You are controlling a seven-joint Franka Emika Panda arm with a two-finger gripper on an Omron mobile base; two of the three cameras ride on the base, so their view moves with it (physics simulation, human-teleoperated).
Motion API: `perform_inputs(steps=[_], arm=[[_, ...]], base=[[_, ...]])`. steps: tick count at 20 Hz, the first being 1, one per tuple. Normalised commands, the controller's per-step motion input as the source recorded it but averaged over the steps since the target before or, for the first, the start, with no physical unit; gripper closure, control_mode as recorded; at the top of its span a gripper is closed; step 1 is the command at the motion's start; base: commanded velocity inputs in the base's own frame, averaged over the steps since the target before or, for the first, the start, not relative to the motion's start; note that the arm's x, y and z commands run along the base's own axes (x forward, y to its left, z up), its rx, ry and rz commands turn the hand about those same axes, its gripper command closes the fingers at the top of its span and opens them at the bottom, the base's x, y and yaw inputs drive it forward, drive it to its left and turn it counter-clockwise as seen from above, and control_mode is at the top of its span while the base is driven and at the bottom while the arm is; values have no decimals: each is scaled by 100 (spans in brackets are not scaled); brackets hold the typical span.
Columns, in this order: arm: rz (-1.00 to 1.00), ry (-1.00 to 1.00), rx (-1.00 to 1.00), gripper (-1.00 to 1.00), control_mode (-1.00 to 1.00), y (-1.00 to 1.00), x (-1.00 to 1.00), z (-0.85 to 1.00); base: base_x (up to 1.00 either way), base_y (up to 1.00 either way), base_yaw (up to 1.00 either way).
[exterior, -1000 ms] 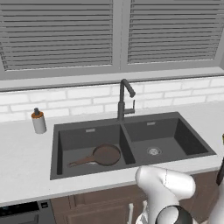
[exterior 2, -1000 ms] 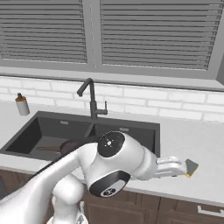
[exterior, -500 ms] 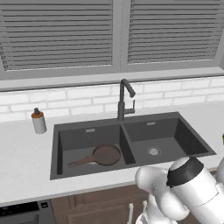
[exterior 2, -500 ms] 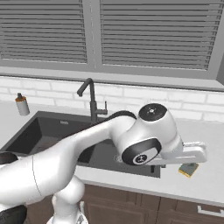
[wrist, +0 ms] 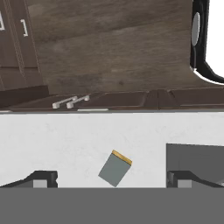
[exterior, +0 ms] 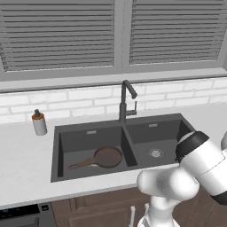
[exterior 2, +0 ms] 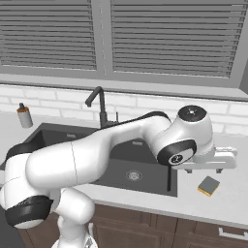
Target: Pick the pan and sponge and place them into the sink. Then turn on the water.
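Dark brown, the frying pan (exterior: 107,157) is lying in the left basin of the double sink (exterior: 122,146) in the left base view, handle pointing left. In the right base view the gripper (exterior 2: 213,160) is hovering just above the sponge (exterior 2: 209,186), which is sitting on the white counter (exterior 2: 227,198) right of the sink; in the hand view the sponge (wrist: 115,168) is lying tilted between the widely spread jaws, touching neither.

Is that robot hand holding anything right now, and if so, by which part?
Nothing is held. The gripper is open above the sponge, which lies free on the counter. The pan sits in the sink.
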Motion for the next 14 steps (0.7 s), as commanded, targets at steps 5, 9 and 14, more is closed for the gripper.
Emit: perform_inputs(steps=[5, 9, 14], arm=[[-25, -2, 1, -100, -100, 1, 99, -49], [-21, 3, 5, -100, -100, 3, 98, -42], [-17, 6, 12, -100, -100, 4, 77, -38]], base=[[0, 0, 0], [0, 0, 0], [0, 0, 0]])
